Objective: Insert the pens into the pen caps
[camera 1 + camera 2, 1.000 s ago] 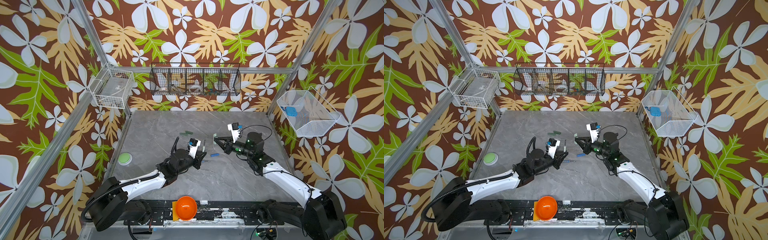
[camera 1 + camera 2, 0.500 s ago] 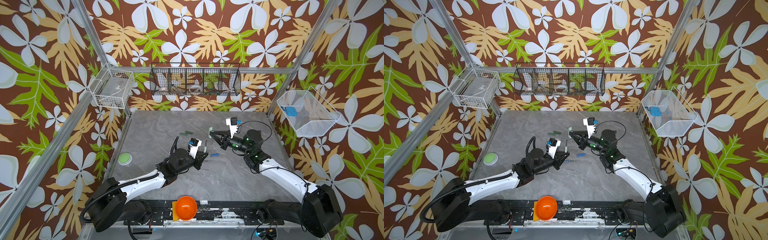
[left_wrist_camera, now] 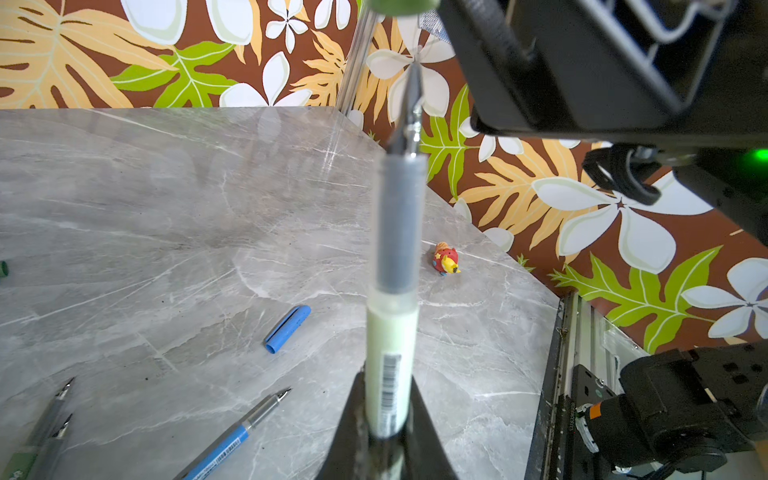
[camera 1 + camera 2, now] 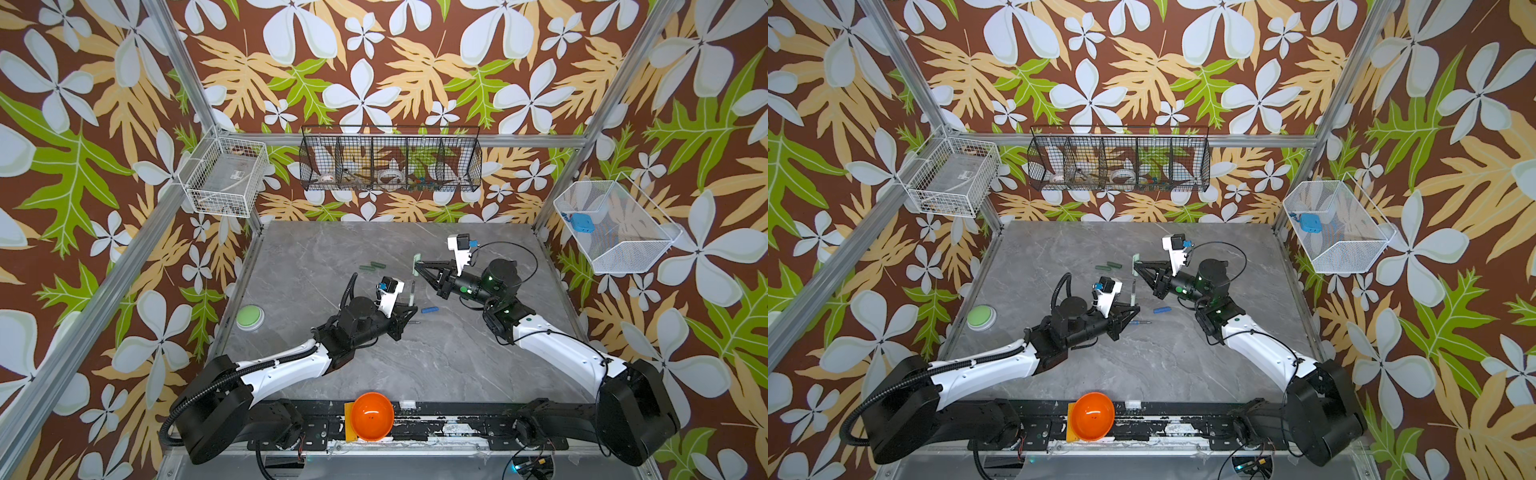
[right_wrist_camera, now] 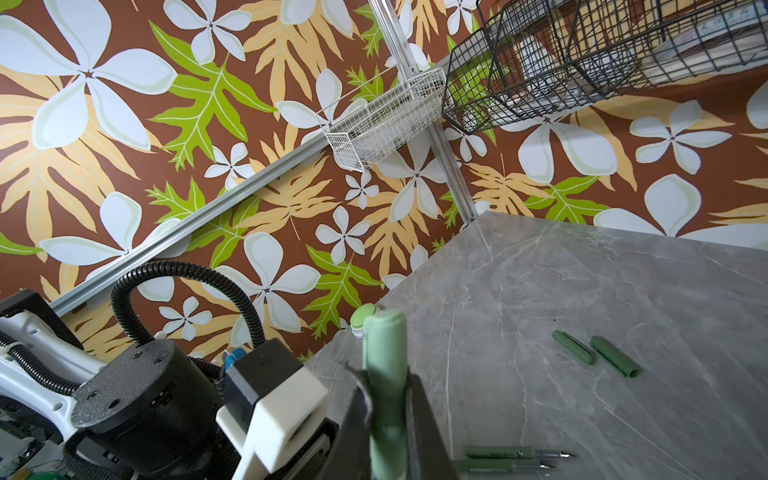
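Note:
My left gripper [image 4: 409,309] [image 3: 388,415] is shut on the pale green pen [image 4: 410,291] [image 3: 392,324], whose tip points away from it. My right gripper [image 4: 419,264] [image 5: 386,395] is shut on the pale green cap [image 4: 417,264] [image 5: 384,361], held just beyond the pen's tip with a small gap; the cap's end [image 3: 401,4] shows in the left wrist view. On the table lie a blue cap [image 4: 429,309] [image 3: 287,328], a blue pen [image 4: 1140,322] [image 3: 232,436], two dark green caps [image 4: 372,266] [image 5: 573,347] and two dark green pens [image 5: 511,453].
A green button [image 4: 250,318] sits near the table's left edge. An orange bowl [image 4: 372,415] stands on the front rail. A small red and yellow toy [image 3: 446,259] lies on the table. Wire baskets [image 4: 390,158] hang on the walls.
My right gripper has moved left and towards the back with the pale green cap, to just beyond the pen's tip. The left gripper with the pen has barely moved.

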Tool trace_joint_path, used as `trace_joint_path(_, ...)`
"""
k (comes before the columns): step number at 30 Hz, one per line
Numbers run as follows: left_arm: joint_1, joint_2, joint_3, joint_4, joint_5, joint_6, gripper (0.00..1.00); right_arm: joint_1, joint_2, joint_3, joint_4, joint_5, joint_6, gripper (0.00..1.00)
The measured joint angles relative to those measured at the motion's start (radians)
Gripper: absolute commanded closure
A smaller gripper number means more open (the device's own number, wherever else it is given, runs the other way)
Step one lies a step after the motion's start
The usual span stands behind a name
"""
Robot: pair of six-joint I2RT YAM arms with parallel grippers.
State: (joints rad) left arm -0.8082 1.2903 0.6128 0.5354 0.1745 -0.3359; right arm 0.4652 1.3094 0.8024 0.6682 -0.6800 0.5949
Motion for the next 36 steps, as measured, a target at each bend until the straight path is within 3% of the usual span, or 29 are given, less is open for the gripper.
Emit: trace_joint_path(36, -0.001, 0.008, -0.002, 0.048, 0.017, -0.024, 1.0, 0.006, -0.003, -0.029, 0.027, -0.019, 0.025, 0.9)
